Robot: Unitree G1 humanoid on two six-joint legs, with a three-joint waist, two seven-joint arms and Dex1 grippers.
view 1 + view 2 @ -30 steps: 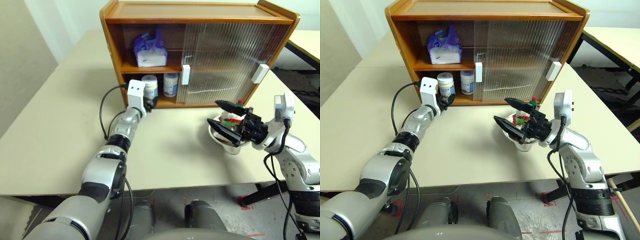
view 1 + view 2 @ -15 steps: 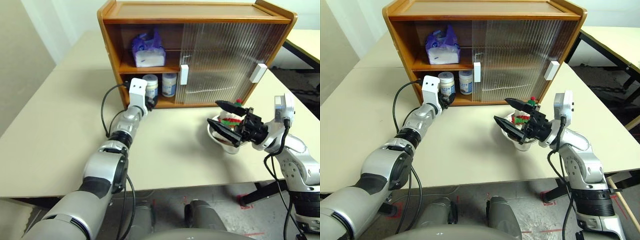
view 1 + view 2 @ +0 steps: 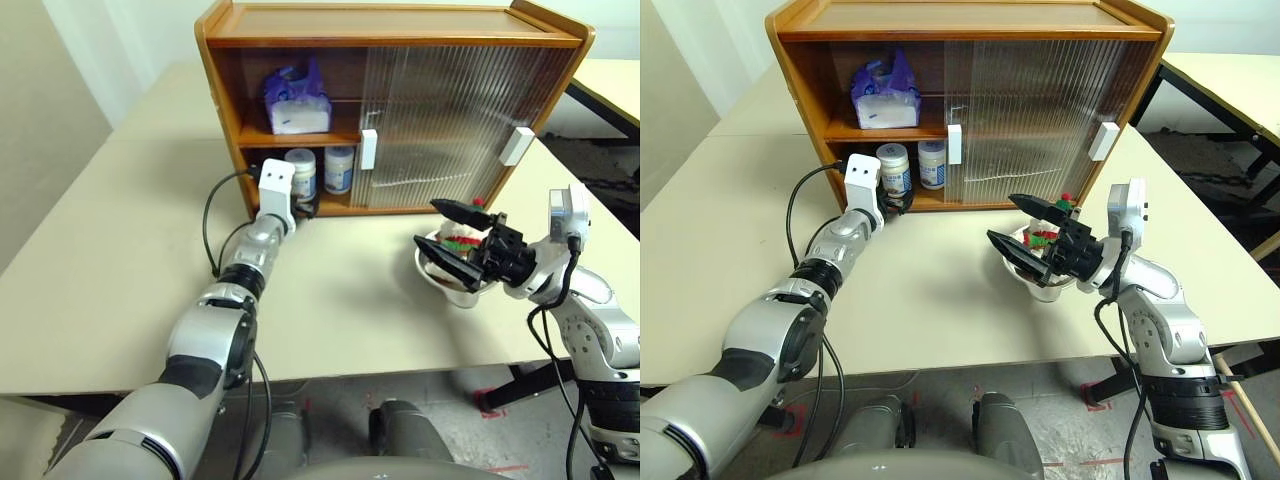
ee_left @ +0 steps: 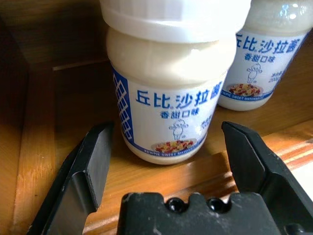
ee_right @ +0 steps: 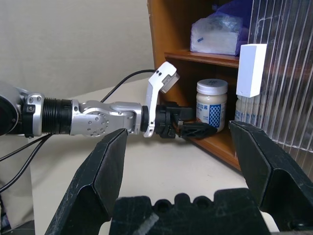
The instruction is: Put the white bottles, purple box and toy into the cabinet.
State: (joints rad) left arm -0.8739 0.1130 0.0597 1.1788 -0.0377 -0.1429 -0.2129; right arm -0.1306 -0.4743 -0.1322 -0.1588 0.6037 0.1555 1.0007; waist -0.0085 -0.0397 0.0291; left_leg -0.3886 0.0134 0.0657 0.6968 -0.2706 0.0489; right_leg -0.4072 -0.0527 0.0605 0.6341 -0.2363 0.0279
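Right now my left gripper [image 4: 166,161] has its jaws spread wide, one black finger [image 4: 90,166] on each side of the nearer white bottle [image 4: 168,93] with a gap to the label on both sides, so nothing is pinched. That bottle stands upright on the cabinet's lower floor, and the second white bottle [image 4: 266,58] stands just beside it, slightly deeper in. From the head camera I see the left gripper [image 3: 300,208] at the lip of the open left bay of the cabinet [image 3: 400,25], with the two bottles at about 1 o'clock from it.

My right gripper [image 3: 448,240] is also spread wide and holds nothing; it hangs above the table [image 3: 120,250], well apart from the cabinet, pointing toward 10 o'clock. Directly behind its fingers sits a white bowl [image 3: 428,272], and the toy [image 3: 462,240] lies in that bowl, its red and green partly hidden by the gripper.

Working outward, the purple box [image 3: 296,98] rests on the cabinet's upper shelf at 12 o'clock from the bottles, white tissue facing forward. Both ribbed sliding doors [image 3: 450,110] cover the right part of the cabinet, their white handles [image 3: 369,149] showing. A black cable [image 3: 210,215] loops from the left wrist over the tabletop.
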